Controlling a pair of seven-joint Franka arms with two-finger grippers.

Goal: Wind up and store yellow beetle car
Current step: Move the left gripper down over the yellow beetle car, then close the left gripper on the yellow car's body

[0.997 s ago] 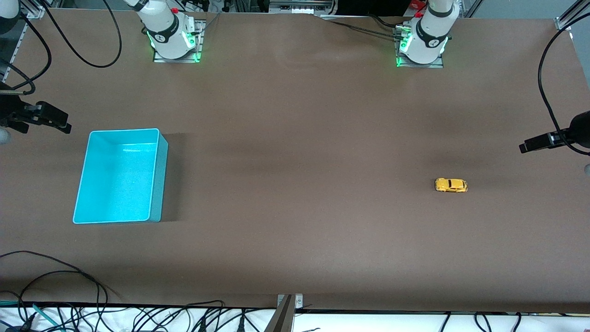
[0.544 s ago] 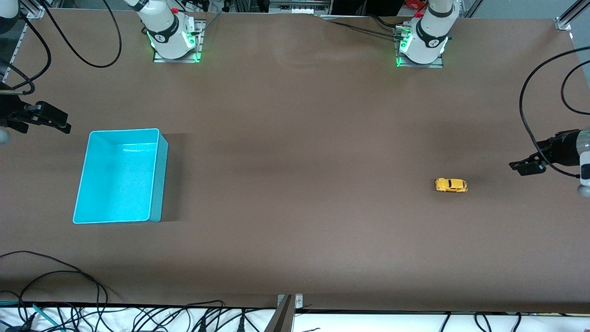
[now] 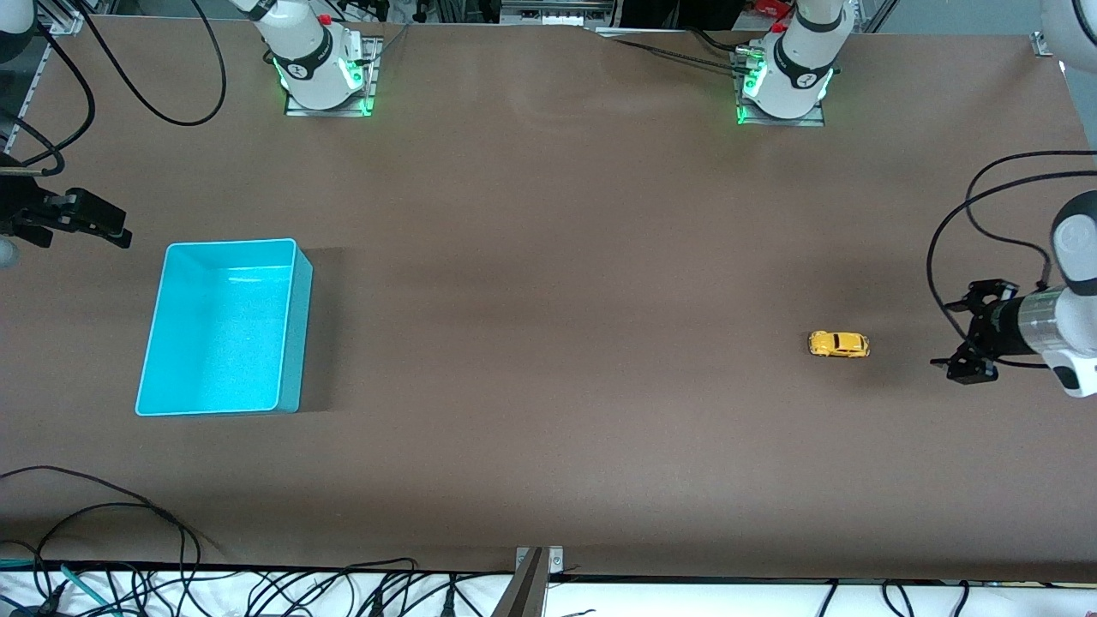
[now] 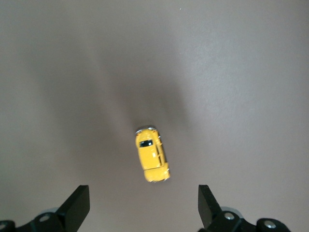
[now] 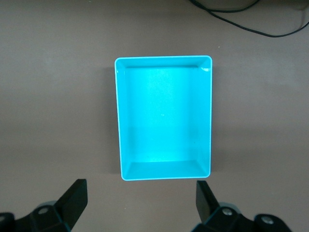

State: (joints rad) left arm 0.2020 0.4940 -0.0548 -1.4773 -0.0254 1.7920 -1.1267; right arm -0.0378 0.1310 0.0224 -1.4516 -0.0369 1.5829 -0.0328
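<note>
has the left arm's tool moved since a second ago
Yes. The left tool has come lower in the front view and closer to the small yellow beetle toy car, which stayed put.

Bench (image 3: 548, 257): wide, covered in plain matt brown sheeting with soft shadow bands across its middle.
Bench edge nearest the front camera: white strip (image 3: 686, 596) with a small metal bracket (image 3: 538, 561) at its centre.
Cables (image 3: 128, 548): black loops trailed over the bench corner and bundled along the white strip.
Frame: aluminium rails (image 3: 1058, 30) stood at the corners.
Light: even, overhead.
</note>
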